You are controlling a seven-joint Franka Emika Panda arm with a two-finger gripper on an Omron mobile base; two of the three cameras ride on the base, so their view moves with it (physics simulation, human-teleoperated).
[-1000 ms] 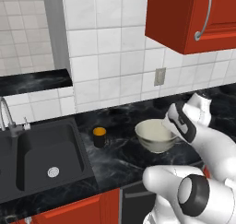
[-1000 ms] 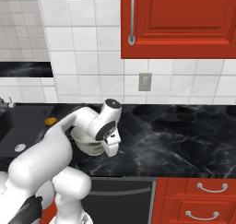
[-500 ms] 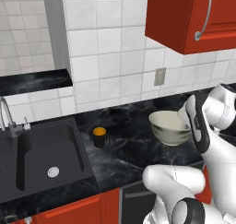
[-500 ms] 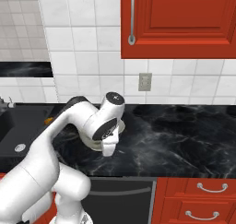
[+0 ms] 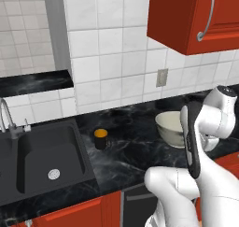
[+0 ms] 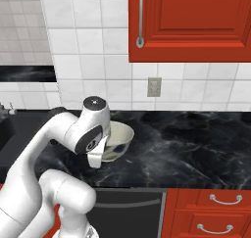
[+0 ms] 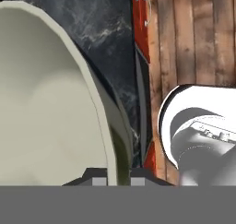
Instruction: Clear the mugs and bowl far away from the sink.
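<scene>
The cream bowl (image 5: 170, 125) is on the black counter's right part, well right of the sink (image 5: 42, 161); it also shows as the bowl (image 6: 120, 138) and as the bowl (image 7: 50, 108). My gripper (image 7: 118, 178) is shut on the bowl's near rim, one fingertip inside and one outside. I cannot tell whether the bowl rests on the counter or hangs just above it. A black mug (image 5: 100, 138) with an orange inside stands alone between the sink and the bowl.
A silver faucet (image 5: 6, 117) stands at the sink's back left. Red upper cabinets (image 5: 196, 16) hang over the right counter and a wall outlet (image 6: 154, 87) is behind the bowl. Red drawers (image 6: 211, 212) lie below the counter's front edge.
The arm has carried the bowl to the right along the counter, away from the sink and the mug. The grip on the rim has stayed shut. The mug has not moved.
</scene>
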